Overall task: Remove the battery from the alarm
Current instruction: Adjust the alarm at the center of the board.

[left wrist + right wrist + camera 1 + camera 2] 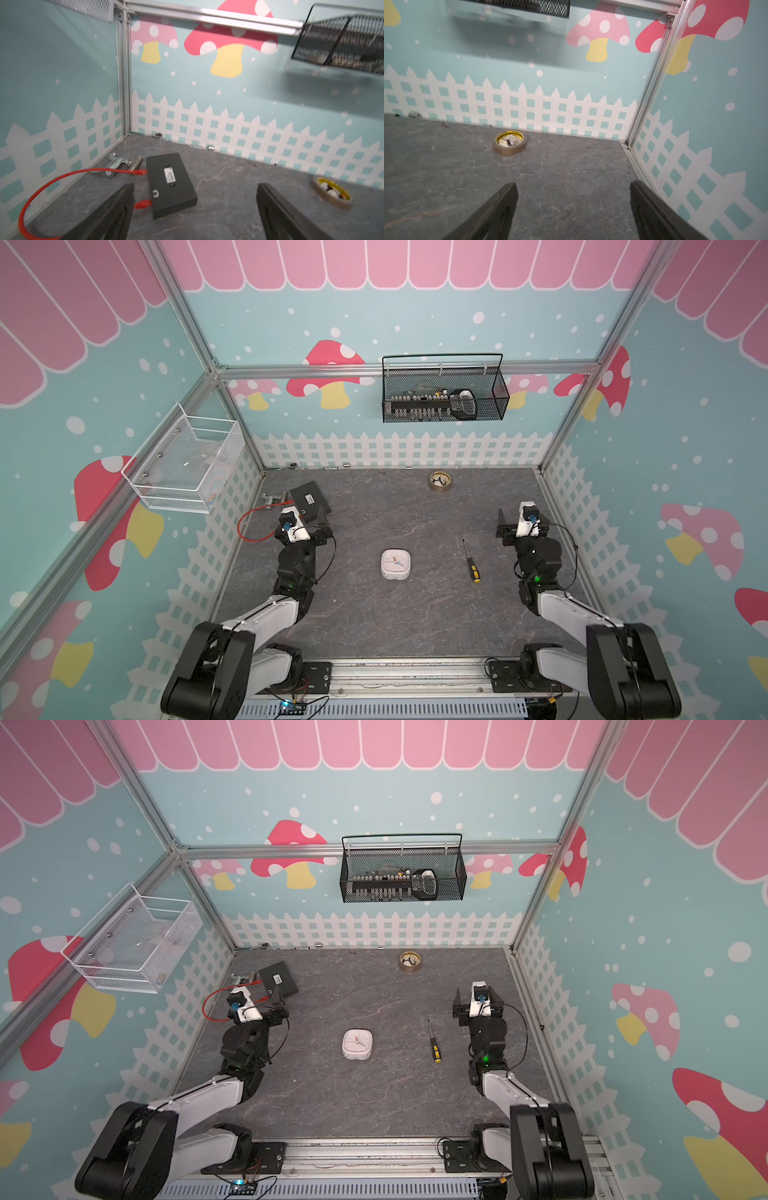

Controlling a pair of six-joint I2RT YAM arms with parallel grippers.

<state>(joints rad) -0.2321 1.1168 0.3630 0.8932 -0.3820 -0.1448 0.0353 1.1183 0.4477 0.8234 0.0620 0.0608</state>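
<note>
Your clock (395, 564) lies flat on the worktop (374, 622), just below the middle of the frame in both top views, face up with its hands showing. That is why you see no battery. I judge it sits in the back, which is pressed against the worktop, so the clock needs turning over first.

The screwdriver (470, 562) lies near the clock on its right, tip toward the top of the frame and handle toward the bottom. It is close to the right arm (536, 556), probably laid out for opening the back.

The left arm (293, 562) stands at the left of the frame and the right arm at the right, with the clock between them and neither touching it. The left jaws and the right jaws are both apart with nothing between them, as each wrist view shows, so either is ready for a grasp. They face the back wall, not the clock, so the wrist views give you no close look at it.

The roll of tape (440, 481), black box (311, 498) and red cable (249, 526) lie nearer the top of the frame, well apart from the clock.
</note>
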